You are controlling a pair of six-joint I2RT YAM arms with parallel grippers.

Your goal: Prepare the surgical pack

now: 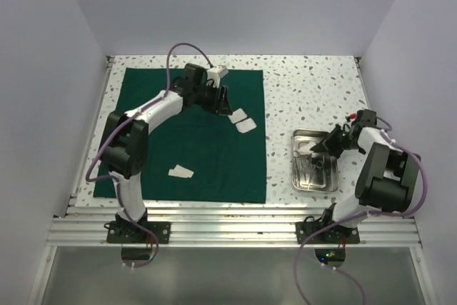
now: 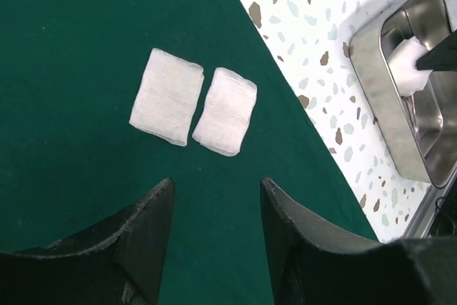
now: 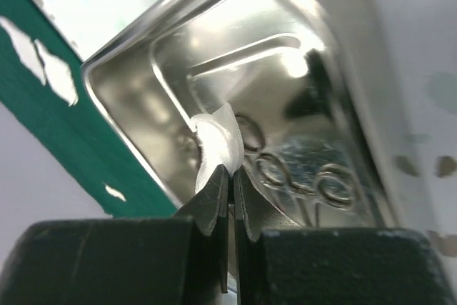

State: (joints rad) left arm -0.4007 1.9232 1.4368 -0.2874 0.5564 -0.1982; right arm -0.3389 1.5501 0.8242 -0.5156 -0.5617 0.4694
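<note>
The dark green cloth of the surgical pack lies spread flat on the left of the table. Two white gauze squares sit side by side near its right edge, and a third gauze square lies nearer the front. My left gripper hovers over the cloth just short of the pair, open and empty. The small steel tray stands to the right of the cloth with silvery scissor-like instruments inside. My right gripper is shut on a gauze square above the tray.
The speckled tabletop runs between the cloth and the tray and behind the tray. White walls close in the back and both sides. A metal rail borders the near edge by the arm bases.
</note>
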